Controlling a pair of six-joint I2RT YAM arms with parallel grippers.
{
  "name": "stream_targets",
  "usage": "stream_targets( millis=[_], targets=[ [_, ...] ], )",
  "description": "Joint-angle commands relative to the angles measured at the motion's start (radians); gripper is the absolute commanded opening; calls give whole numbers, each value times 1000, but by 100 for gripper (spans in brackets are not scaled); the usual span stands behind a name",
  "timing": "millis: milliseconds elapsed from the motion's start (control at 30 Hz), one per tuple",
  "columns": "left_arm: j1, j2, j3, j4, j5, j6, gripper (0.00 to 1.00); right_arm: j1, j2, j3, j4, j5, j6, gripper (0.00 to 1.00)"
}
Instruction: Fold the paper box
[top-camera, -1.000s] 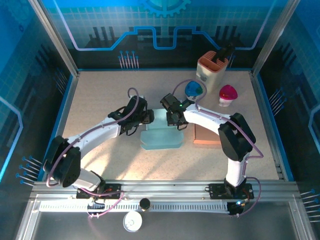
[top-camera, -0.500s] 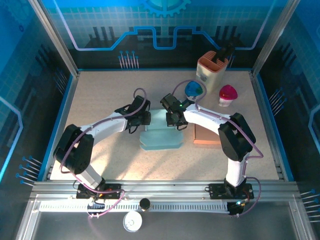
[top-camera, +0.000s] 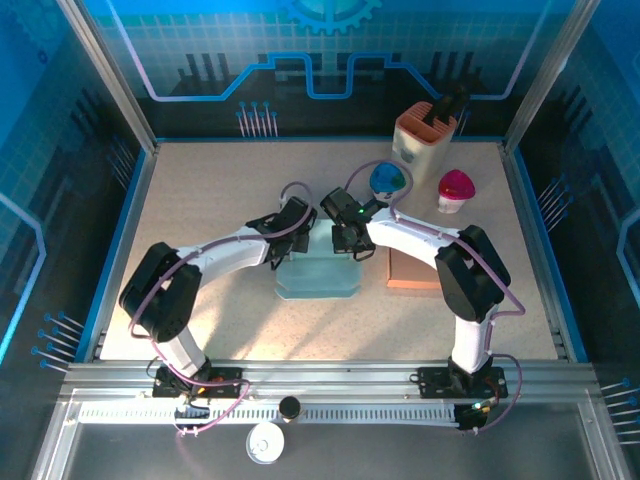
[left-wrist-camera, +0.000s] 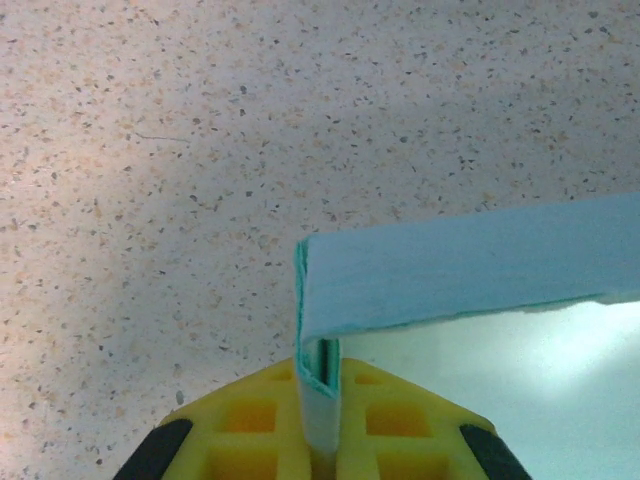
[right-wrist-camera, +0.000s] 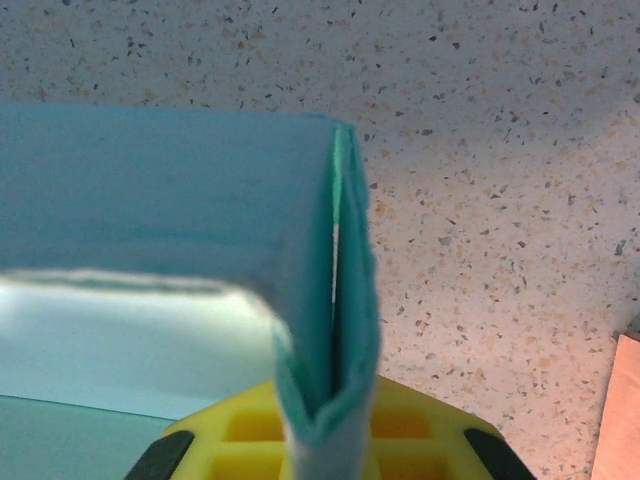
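from above you see the pale teal paper box (top-camera: 320, 272) lying in the middle of the table (top-camera: 200, 200), just left of a brown block (top-camera: 412, 270). both arms reach in to its far edge: your left gripper (top-camera: 296, 228) at the far left corner, your right gripper (top-camera: 345, 238) at the far right one. from that height the fingers merge with the paper and you cannot read the jaws. the wrist cameras give you that up close. on the left wrist, the yellow fingers (left-wrist-camera: 280, 440) are closed on either side of a doubled paper fold at the corner, where the raised wall (left-wrist-camera: 470, 260) turns. on the right wrist, the yellow pads (right-wrist-camera: 420, 440) likewise pinch a folded double layer at the opposite corner, the wall running off to the left. the top view also gives you an orange holder (top-camera: 425, 135), a blue-green piece (top-camera: 388, 180) and a pink piece (top-camera: 456, 188) at the far right, well apart from the box.
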Motion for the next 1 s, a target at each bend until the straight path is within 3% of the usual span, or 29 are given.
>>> stream_targets(
  millis=[0,233,400,600,633,667,767,967],
  targets=[
    [-16,36,27,-49,-115,22,0,0,10,23,-20,-18,2,0],
    [-27,72,35,-68,-148,27,8,-8,4,12,-11,-32,7,0],
    [-27,72,32,-64,-157,34,0,-11,-3,4,-4,-41,10,0],
    [-36,75,30,-60,-164,38,0,-11,0,2,2,-58,17,0],
    [-36,72,29,-60,-156,36,6,-11,2,2,2,-58,18,0],
    [-38,63,27,-60,-152,32,21,-12,2,2,3,-59,19,0],
    [-41,15,19,-61,-128,17,41,-14,10,2,5,-66,22,0],
    [-39,-118,12,-67,5,-26,60,-29,18,-10,17,-102,52,0]
  ],
)
